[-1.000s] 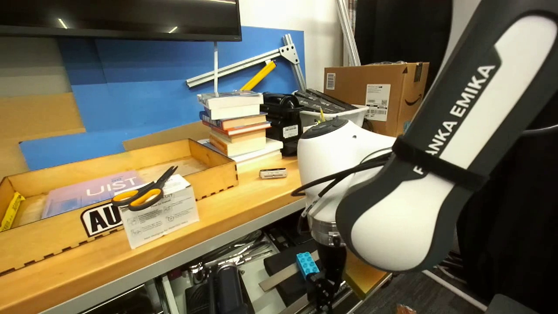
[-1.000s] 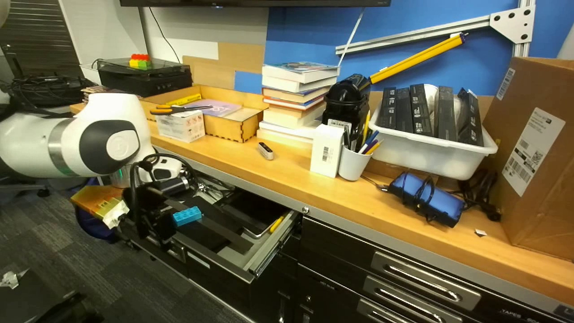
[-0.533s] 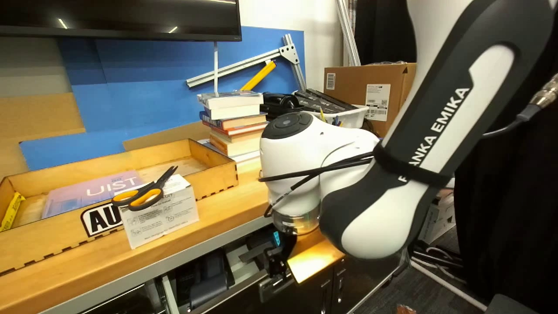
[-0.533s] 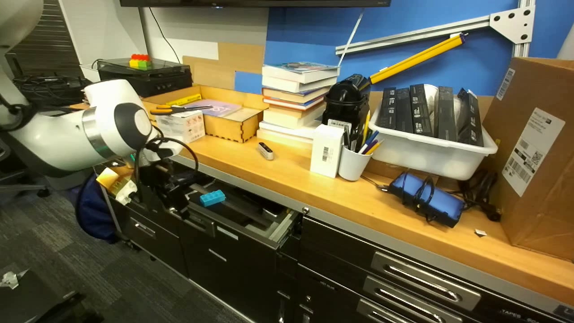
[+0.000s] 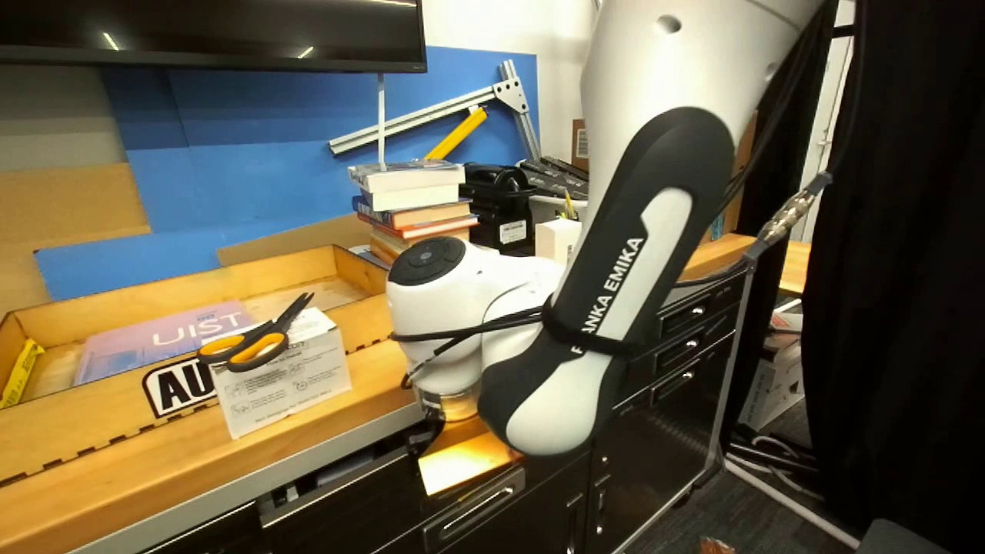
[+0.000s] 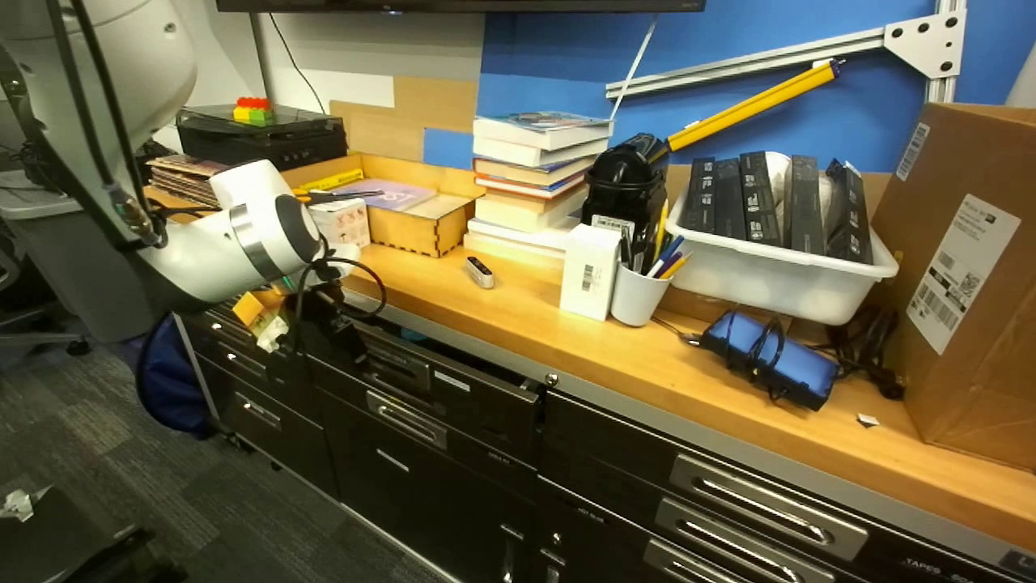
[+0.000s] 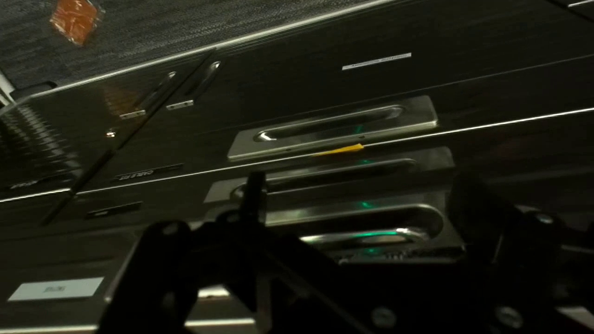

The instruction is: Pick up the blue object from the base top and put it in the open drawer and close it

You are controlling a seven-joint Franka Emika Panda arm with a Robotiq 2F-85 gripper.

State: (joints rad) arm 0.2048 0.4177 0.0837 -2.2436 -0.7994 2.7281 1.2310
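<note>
- In an exterior view, the tabletop (image 5: 375,378) is seen obliquely from near the wooden tray (image 5: 92,415).
- In an exterior view, it is seen from near the cardboard box (image 6: 963,279).
- Blue panel (image 6: 558,53) and book stack (image 6: 528,182) are shared by both exterior views.
- In the wrist view, cabinet fronts (image 7: 492,102) are seen closely, past the hand (image 7: 362,199).

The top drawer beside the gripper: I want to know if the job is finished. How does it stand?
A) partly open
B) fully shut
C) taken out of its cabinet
A: both exterior views show a gap into the drawer behind its front, below the bench top.
</note>
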